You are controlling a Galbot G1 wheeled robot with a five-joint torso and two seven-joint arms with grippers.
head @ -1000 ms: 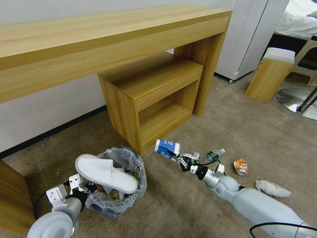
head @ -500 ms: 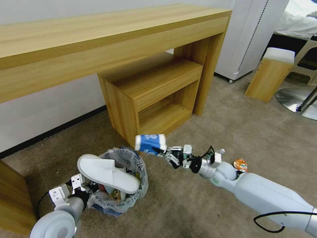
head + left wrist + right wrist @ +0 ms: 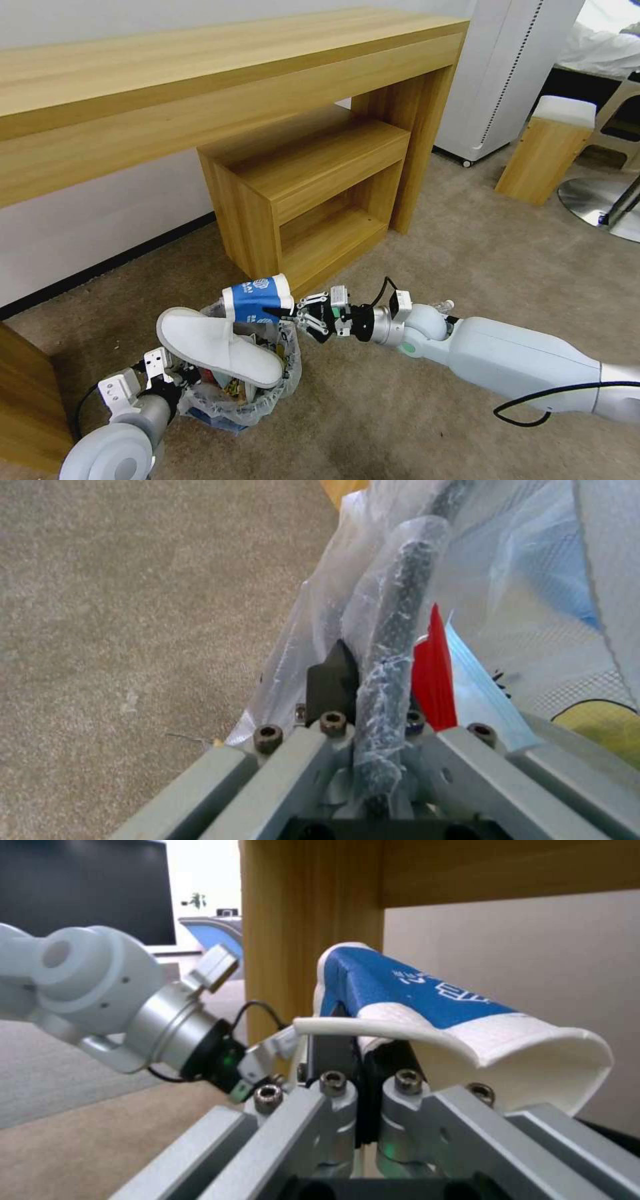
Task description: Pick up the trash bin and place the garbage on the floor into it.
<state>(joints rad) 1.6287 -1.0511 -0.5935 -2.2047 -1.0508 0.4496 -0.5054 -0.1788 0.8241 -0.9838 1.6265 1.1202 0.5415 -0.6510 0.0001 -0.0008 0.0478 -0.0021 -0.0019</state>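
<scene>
Step now: dropping garbage. Right gripper [image 3: 283,311] pinches the blue-white cup [image 3: 257,301] by its rim, just above the trash bin [image 3: 257,393]. Left gripper [image 3: 175,380] clamps bin's rim. Next, I think: release the cup beside the slipper [image 3: 217,347].

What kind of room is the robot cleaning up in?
Probably an office or hotel-style room: beige carpet, a long wooden desk against the wall, and a small bin beside it.
</scene>
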